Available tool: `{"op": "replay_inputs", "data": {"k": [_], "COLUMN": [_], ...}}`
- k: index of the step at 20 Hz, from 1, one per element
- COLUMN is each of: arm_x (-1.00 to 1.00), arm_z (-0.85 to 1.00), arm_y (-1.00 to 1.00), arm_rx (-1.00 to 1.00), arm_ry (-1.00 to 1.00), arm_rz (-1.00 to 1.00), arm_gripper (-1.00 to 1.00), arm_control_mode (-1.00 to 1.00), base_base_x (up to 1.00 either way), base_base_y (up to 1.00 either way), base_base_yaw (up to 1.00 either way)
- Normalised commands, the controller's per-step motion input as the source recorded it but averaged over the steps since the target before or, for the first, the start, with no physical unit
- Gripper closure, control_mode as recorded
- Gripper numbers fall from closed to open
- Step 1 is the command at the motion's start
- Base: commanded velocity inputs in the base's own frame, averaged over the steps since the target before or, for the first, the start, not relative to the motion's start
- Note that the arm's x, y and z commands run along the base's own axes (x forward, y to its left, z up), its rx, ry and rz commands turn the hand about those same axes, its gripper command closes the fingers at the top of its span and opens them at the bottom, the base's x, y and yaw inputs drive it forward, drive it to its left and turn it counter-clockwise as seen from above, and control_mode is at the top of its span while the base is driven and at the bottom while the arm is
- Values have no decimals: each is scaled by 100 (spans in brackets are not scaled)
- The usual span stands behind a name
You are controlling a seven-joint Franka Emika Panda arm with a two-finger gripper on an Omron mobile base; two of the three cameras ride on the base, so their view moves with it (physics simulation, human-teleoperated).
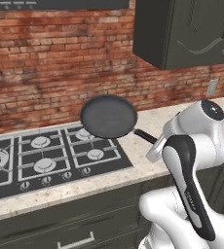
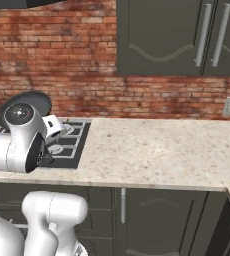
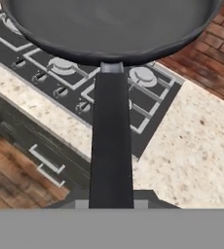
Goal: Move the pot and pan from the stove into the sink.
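Note:
The pan (image 1: 108,116), shallow and black, hangs tilted in the air over the right burners of the stove (image 1: 50,155). Its long handle (image 1: 144,136) runs down to the right into my gripper (image 1: 155,144), which is shut on the handle's end. In the hand view the handle (image 3: 111,146) rises from between my jaws (image 3: 111,203) to the pan's bowl (image 3: 109,29), with the stove (image 3: 153,104) below it. From the right base view the pan (image 2: 34,101) peeks out behind my arm. The pot and the sink are out of view.
A speckled beige counter (image 2: 157,150) stretches right of the stove. A dark upper cabinet (image 1: 182,34) hangs above and right of the pan. The brick wall (image 1: 46,73) stands close behind, with an outlet (image 1: 212,87). Drawers (image 1: 75,240) sit below the counter.

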Motion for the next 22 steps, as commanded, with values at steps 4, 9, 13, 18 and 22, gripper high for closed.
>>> {"op": "replay_inputs", "data": {"k": [4, 9, 13, 18, 22], "arm_x": [0, 0, 0, 0, 0], "arm_z": [0, 0, 0, 0, 0], "arm_y": [0, 0, 0, 0, 0], "arm_rx": [0, 0, 0, 0, 0], "arm_ry": [0, 0, 0, 0, 0], "arm_rz": [0, 0, 0, 0, 0], "arm_gripper": [100, 100, 100, 100, 100], "arm_control_mode": [100, 100, 100, 100, 100], "base_base_x": [-59, -33, -2, 0, 0], "base_base_y": [-14, -35, -17, -5, -4], "base_base_yaw": [0, -26, -44, -50, -50]}}
